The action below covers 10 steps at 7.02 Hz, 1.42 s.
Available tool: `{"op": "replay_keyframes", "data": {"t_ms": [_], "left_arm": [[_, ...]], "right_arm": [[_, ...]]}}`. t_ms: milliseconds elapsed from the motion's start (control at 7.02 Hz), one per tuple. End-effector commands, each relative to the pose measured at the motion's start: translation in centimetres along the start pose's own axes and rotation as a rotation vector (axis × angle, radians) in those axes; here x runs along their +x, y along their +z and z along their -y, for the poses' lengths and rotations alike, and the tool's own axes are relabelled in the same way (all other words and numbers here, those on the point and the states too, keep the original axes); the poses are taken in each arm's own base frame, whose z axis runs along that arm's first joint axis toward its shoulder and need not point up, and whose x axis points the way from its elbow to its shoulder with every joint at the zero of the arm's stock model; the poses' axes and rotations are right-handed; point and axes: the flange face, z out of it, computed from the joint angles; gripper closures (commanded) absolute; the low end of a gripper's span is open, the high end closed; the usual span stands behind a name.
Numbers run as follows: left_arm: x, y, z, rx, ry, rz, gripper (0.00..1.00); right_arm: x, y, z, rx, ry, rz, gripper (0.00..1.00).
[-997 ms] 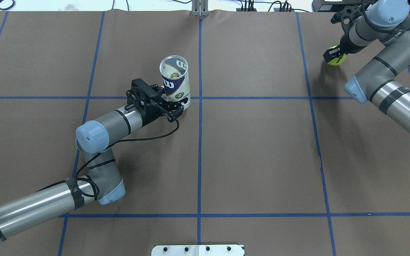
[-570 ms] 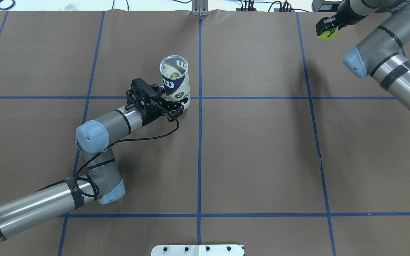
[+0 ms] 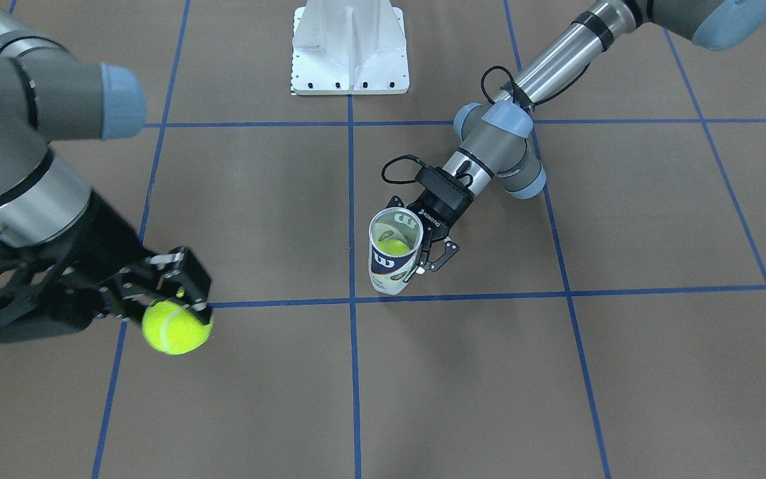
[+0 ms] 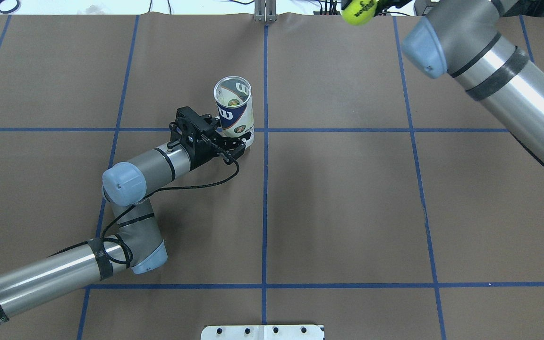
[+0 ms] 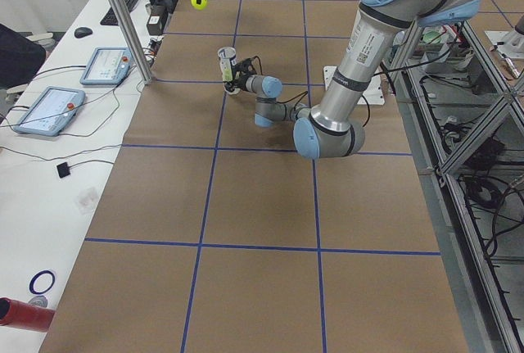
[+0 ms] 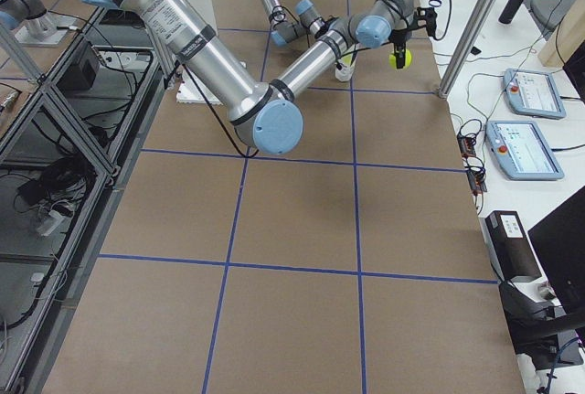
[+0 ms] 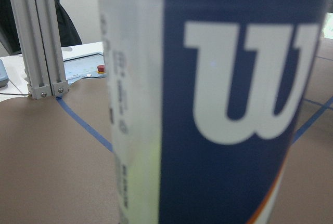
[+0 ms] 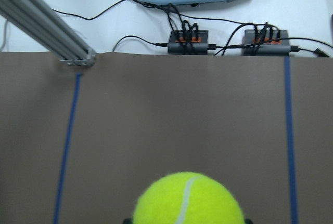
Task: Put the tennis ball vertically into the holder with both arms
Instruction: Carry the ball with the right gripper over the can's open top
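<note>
Left hand (image 4: 236,137) grips the upright Wilson tennis-ball can (image 4: 234,108) mid-worktop (image 4: 347,189), while the right hand (image 3: 183,299) clasps a tennis ball (image 3: 173,327) raised near the edge opposite the robot

You could read a large white W on the navy label of the holder (image 7: 239,104), and the same W showed on its side from overhead. Small white letters on the body of the left gripper (image 3: 418,258) spelled ROBOTIQ. The fine print down the holder's clear strip was too blurred to read, and the dark stamp on the tennis ball (image 4: 358,10) was illegible.
</note>
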Motion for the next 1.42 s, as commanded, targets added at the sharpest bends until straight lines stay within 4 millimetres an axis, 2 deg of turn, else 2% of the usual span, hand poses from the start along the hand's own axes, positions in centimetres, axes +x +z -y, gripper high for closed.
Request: {"op": "replay_keyframes", "data": {"t_ms": [0, 142, 285, 570, 1282], "left_arm": [[0.4, 0.2, 0.3, 0.004, -0.002, -0.005, 0.28], [0.3, 0.2, 0.2, 0.003, -0.001, -0.004, 0.28], [0.6, 0.2, 0.3, 0.005, -0.002, -0.007, 0.28], [0.6, 0.3, 0.3, 0.005, -0.002, -0.007, 0.28], [0.5, 0.3, 0.2, 0.004, -0.002, -0.006, 0.28]], "right_arm": [[-12.1, 1.4, -7.9, -0.04, 0.084, 0.078, 1.0], [-14.0, 2.3, -10.1, -0.053, 0.068, 0.087, 1.0], [-14.9, 3.8, -11.8, -0.058, 0.055, 0.078, 1.0], [-15.6, 5.7, -13.8, -0.06, 0.048, 0.043, 1.0], [-14.5, 7.6, -13.8, -0.058, 0.041, 0.006, 1.0]]}}
